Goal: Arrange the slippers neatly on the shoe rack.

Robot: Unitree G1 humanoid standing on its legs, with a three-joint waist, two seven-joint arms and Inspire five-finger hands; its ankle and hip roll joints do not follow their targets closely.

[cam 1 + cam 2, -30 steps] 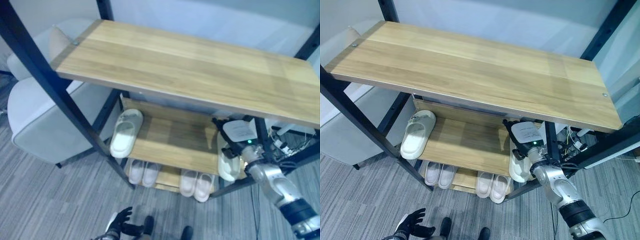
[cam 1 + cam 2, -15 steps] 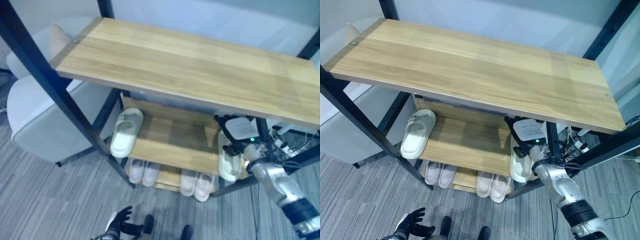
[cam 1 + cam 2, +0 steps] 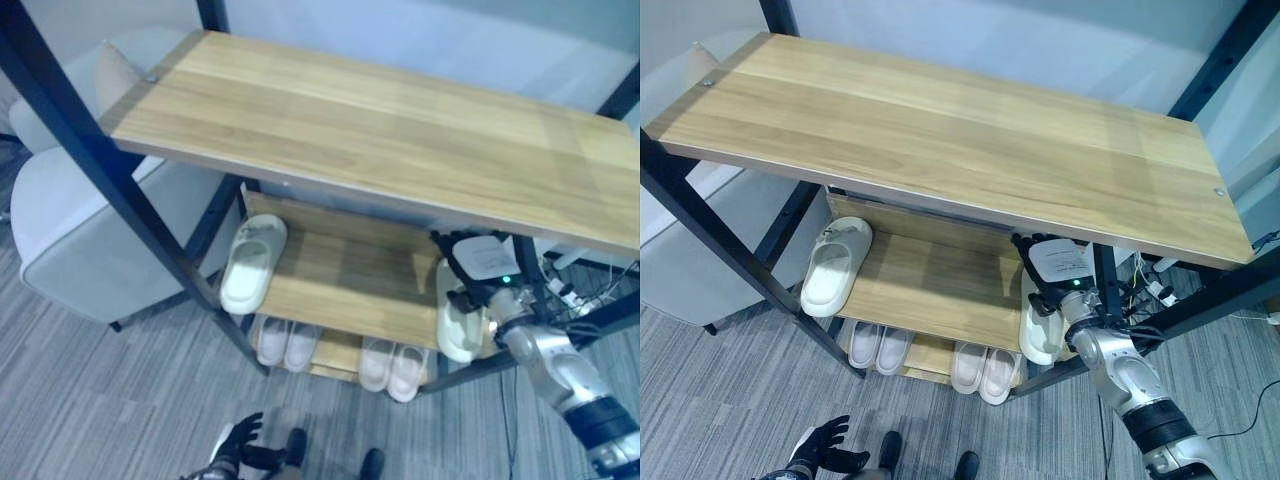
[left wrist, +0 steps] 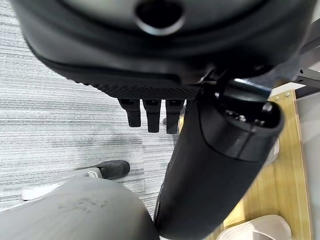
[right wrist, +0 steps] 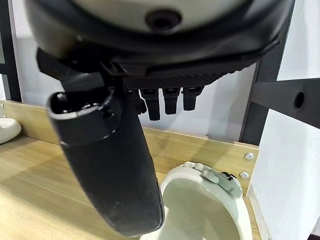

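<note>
Lower right of the left eye view, the right hand hovers over a white slipper at the middle shelf's right end; its partner sits far left, so slide them together. Through the right wrist view, fingers hang relaxed, holding nothing, above that decorated slipper. Bottom of the right eye view, the left hand dangles loose.

The right arm is built of rounded silver-grey segments, with a black band further up it. A green indicator light sits at the wrist. The right hand is dark and carries a white rectangular plate on its back. Its thumb is a thick, smooth black cylinder; the fingers are narrow black bars below a strip of fine knurled texture. The left hand is black with a white plate on its back.
</note>
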